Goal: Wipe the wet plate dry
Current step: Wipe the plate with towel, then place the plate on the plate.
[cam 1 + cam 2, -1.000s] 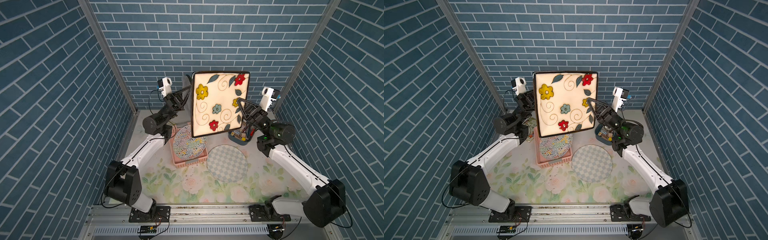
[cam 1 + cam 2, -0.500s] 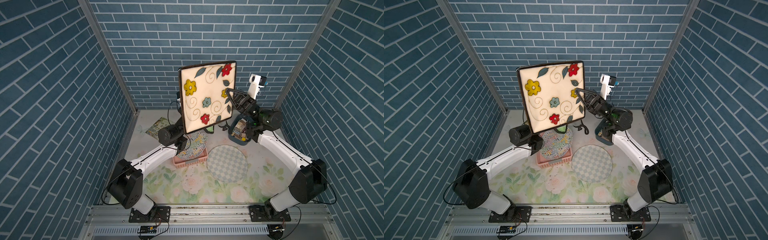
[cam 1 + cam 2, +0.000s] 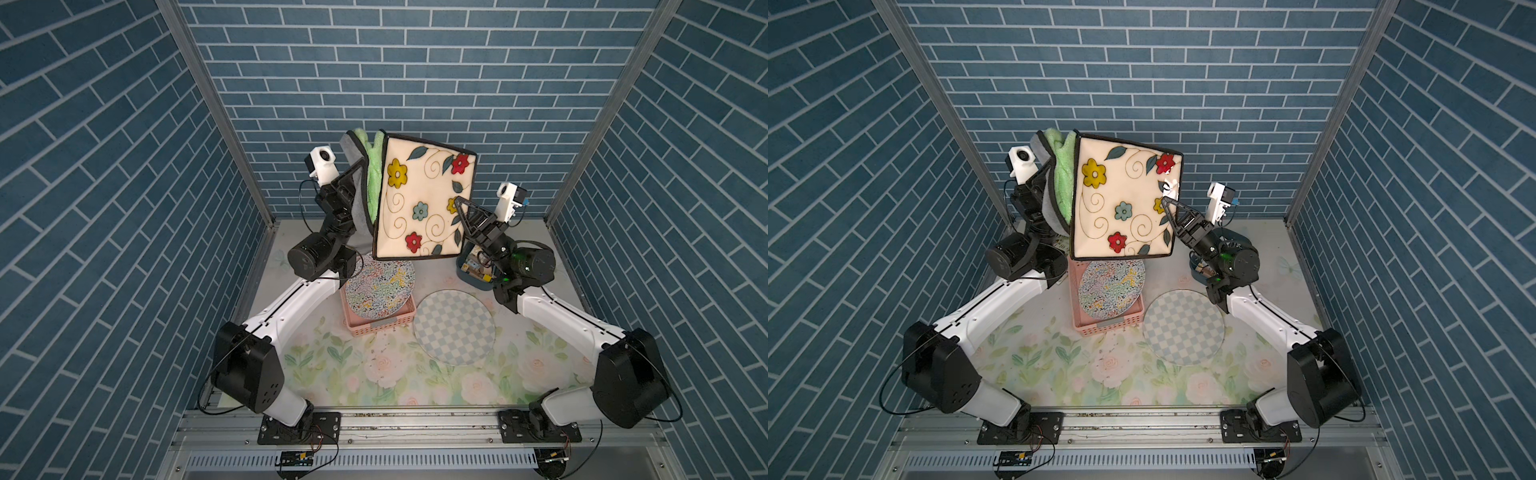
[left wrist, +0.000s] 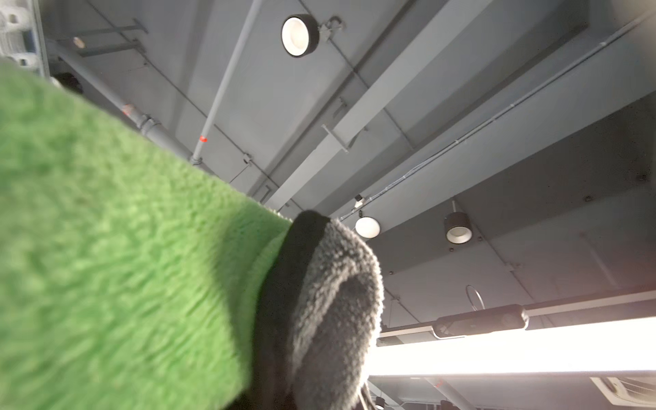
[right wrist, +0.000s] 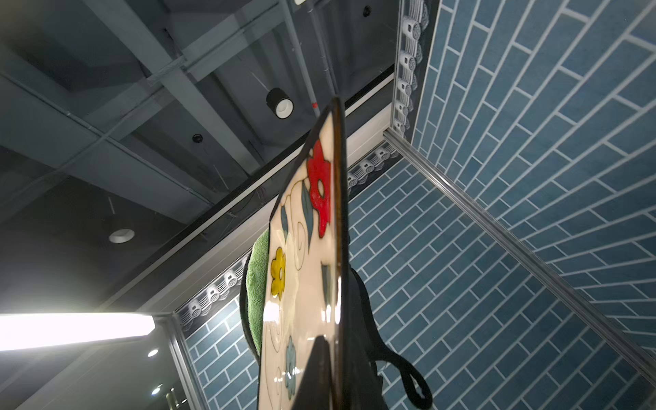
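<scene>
Pressure is the main point of this wiping step, I judge. The cloth [image 3: 372, 178] must lie flat on the square plate [image 3: 422, 199] and slide over it, while the other arm does not let the plate turn.

The right gripper [image 3: 458, 206] pinches the plate's black rim. The right wrist view shows one finger [image 5: 317, 369] pressed on the painted face. A hold on one edge only is weak against a push, so the strokes should be light and run toward these fingers.

The left gripper [image 3: 357, 171] is closed on a fold of the cloth, and its fingertips are buried in the pile. The cloth sits at the plate's edge opposite the right fingers and seems to lie behind the plate. Whether it touches the plate I cannot tell.

The plate hangs in the air between the two grippers, tilted, with its painted face toward the top views. It is cream and glossy, with red, yellow and blue flowers, dark leaves and thin curls. Bright reflections lie on the glaze near the right fingers. Drops of water I cannot make out.
</scene>
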You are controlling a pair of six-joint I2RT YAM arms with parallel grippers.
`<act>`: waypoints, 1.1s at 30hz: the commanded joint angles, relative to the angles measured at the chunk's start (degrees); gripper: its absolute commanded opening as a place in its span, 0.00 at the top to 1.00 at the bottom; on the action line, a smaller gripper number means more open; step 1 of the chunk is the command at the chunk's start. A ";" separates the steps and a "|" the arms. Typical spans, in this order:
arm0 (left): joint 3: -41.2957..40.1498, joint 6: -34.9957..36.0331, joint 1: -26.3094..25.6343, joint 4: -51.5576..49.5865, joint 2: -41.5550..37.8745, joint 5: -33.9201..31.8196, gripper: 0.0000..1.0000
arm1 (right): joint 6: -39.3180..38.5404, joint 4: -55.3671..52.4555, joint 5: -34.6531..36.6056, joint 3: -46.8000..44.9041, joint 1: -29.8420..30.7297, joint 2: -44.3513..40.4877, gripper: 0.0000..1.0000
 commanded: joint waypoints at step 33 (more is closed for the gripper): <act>-2.24 80.02 5.59 -109.41 -26.71 -26.82 1.00 | -35.14 -81.17 15.70 -28.73 -17.14 -50.78 1.00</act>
